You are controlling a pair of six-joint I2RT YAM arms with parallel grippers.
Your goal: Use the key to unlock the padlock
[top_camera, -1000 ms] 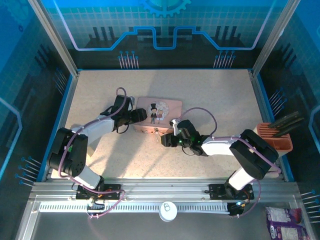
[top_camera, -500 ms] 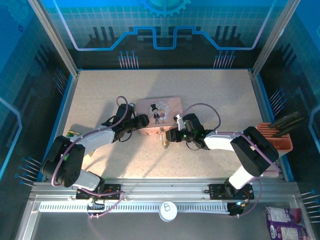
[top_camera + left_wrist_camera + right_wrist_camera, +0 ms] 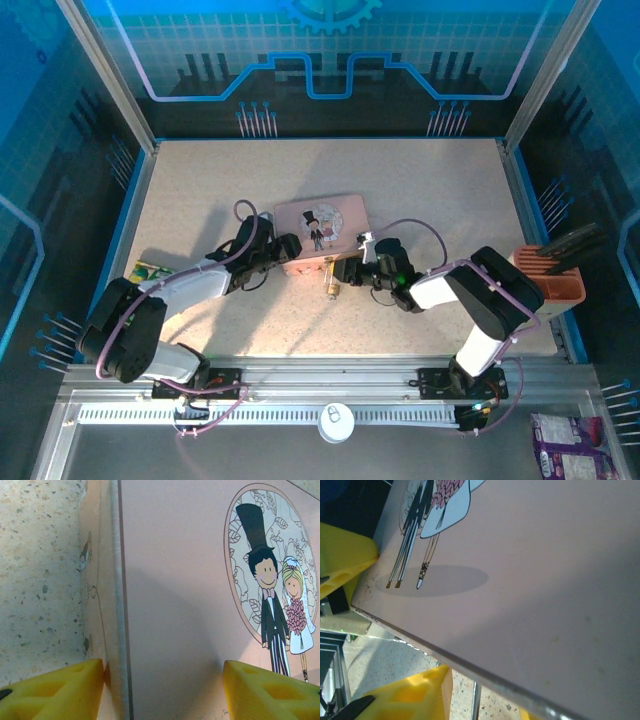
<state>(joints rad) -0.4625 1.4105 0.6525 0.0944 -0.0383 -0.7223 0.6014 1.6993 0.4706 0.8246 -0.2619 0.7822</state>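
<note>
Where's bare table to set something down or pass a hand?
Free: far table behind the tin; near strip between the arm bases. Crowded: the tin's near edge, where left gripper, right gripper and padlock meet.

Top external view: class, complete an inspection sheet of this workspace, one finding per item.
Surface: speckled beige table, level.
Job's things: padlock at the front edge of the pink tin; key too small to make out.
Clutter: orange rack holding dark tools, right edge; green-yellow packet, left edge.
Grippers: left gripper partly open at the tin's left corner; right gripper partly open beside the padlock.
Cables: purple cables loop along both arms.
Surroundings: blue panel walls; white disc on the front rail.
</note>
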